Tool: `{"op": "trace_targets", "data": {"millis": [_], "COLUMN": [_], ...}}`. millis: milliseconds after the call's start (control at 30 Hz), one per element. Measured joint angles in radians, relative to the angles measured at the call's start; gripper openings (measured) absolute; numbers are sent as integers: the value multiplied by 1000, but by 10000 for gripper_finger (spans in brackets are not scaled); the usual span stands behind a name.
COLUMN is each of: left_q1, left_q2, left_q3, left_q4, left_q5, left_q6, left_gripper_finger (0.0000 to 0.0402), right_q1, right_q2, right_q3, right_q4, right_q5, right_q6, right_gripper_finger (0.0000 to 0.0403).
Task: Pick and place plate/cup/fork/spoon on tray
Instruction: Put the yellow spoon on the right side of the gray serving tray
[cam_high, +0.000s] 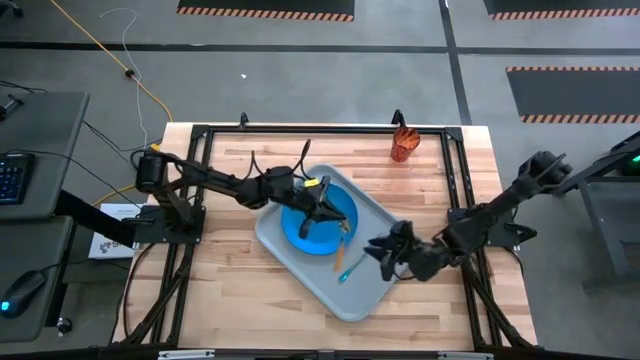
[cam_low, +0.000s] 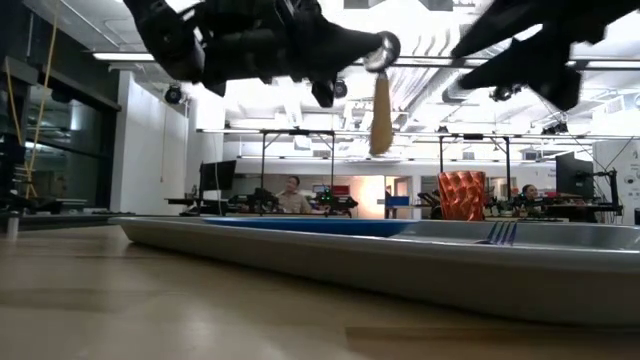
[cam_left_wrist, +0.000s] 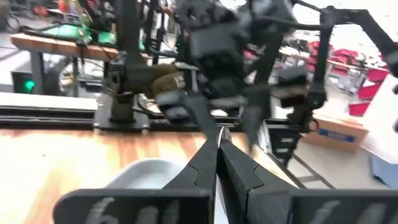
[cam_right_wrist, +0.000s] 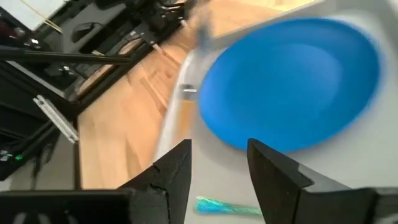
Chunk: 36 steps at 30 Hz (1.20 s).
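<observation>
The pale grey tray (cam_high: 372, 225) lies mid-table with the blue plate (cam_high: 305, 228) flat in it. The teal-handled fork (cam_high: 350, 268) lies on the tray floor near the plate; its tines show in the low view (cam_low: 500, 233). My left gripper (cam_high: 335, 215) hovers over the plate's right edge, shut on the orange-handled spoon (cam_low: 380, 110). My right gripper (cam_high: 385, 255) is open and empty above the tray's right side, beside the fork (cam_right_wrist: 227, 205). The red-orange cup (cam_high: 403, 143) stands on the table at the far right. My left gripper pinches the spoon's silver bowl end (cam_low: 383, 50) between its two shut fingers, which come in roughly level from the table's left. The orange handle (cam_low: 380, 120) hangs straight down below the fingers, lifted clear of the plate and the tray.
A black metal frame (cam_high: 300, 130) runs round the table's edges. Bare wood lies to the left of the tray and along the near edge. People and benches show in the room beyond the table.
</observation>
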Motion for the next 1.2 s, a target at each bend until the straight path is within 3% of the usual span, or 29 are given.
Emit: {"op": "trace_targets", "data": {"millis": [167,300,400,633,800,1200], "left_q1": [-77,-172,-213,-227,-227,-194], "left_q2": [9,65,123,283,363,399], "left_q3": [101,236,311,446,511,540], "left_q4": [-207,-347,-333,-342,-339,-369], "left_q5": [-6,-102,-156,-154,-92,-45], "left_q6": [32,146,173,196,190,285], "left_gripper_finger": [1,1,0,0,0,0], "right_q1": [55,81,93,93,93,90], "right_q2": [-125,-184,-204,-206,-205,-205], "right_q3": [0,0,0,0,0,0], "right_q4": [-115,-130,-133,-151,-158,-159], "right_q5": [103,178,210,209,212,235], "right_q6": [-4,-38,-62,-58,-58,-46], "right_gripper_finger": [147,148,148,148,148,148]}}
